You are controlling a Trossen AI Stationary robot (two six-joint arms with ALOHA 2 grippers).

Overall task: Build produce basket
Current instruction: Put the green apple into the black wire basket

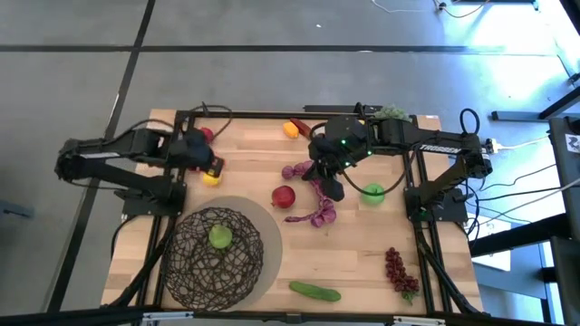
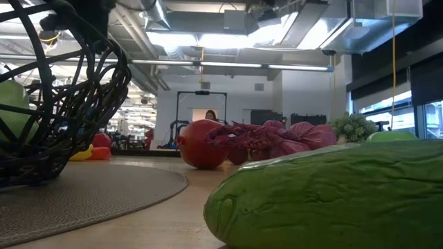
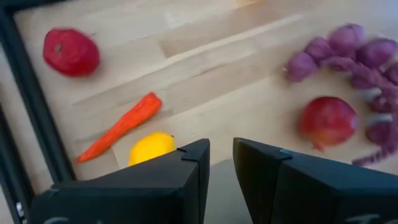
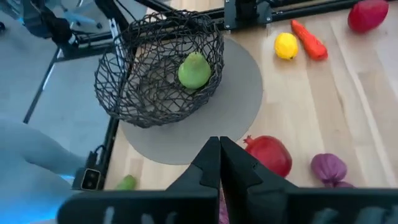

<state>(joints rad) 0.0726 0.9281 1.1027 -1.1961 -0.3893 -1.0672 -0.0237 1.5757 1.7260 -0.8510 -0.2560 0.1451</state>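
Note:
The dark wire-mesh basket (image 1: 216, 258) (image 4: 158, 65) stands on a grey round mat and holds one green fruit (image 1: 220, 237) (image 4: 194, 70). My left gripper (image 1: 210, 166) (image 3: 221, 163) hovers over a yellow fruit (image 3: 151, 148) and a carrot (image 3: 121, 126), its fingers slightly apart and empty. My right gripper (image 1: 332, 187) (image 4: 219, 152) is shut above the purple onion braid (image 1: 313, 195) (image 2: 273, 140), which lies on the table beside a red fruit (image 1: 284, 196) (image 4: 268, 155). A cucumber (image 1: 314, 291) (image 2: 332, 197) lies near the table's near edge.
A green apple (image 1: 372, 192) lies right of my right gripper. Dark-red grapes (image 1: 399, 270) are near the right near corner. A red apple (image 1: 207, 134) (image 3: 70, 51) sits by the left arm; a yellow fruit and chili (image 1: 293, 128) and a green bushy vegetable (image 1: 391, 112) lie along the far edge.

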